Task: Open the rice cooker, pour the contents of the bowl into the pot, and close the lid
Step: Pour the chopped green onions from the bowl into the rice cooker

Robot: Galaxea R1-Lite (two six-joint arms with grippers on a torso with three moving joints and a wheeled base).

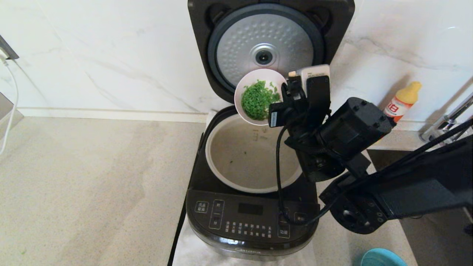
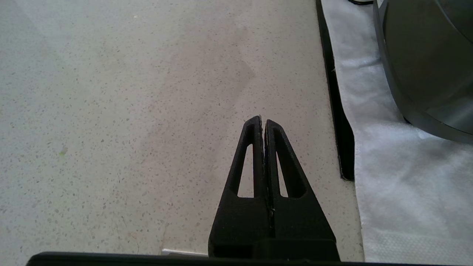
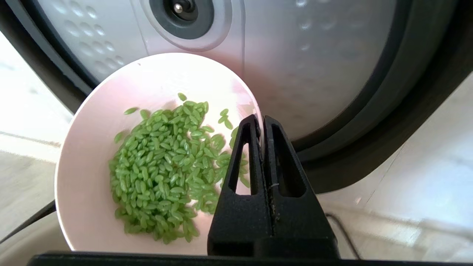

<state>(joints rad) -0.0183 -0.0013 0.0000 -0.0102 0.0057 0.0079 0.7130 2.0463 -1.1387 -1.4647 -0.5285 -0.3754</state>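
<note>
With the lid [image 1: 264, 48] already raised, the bowl [image 1: 258, 96] of green grains is held tilted above the pot [image 1: 251, 159] by the clamped right gripper [image 3: 261, 122]; pouring and closing remain.

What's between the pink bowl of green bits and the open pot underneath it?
Nothing: in the head view the bowl, tilted in the right end effector, hangs over the far rim of the pot with only open air between. A few green grains already lie inside.
</note>
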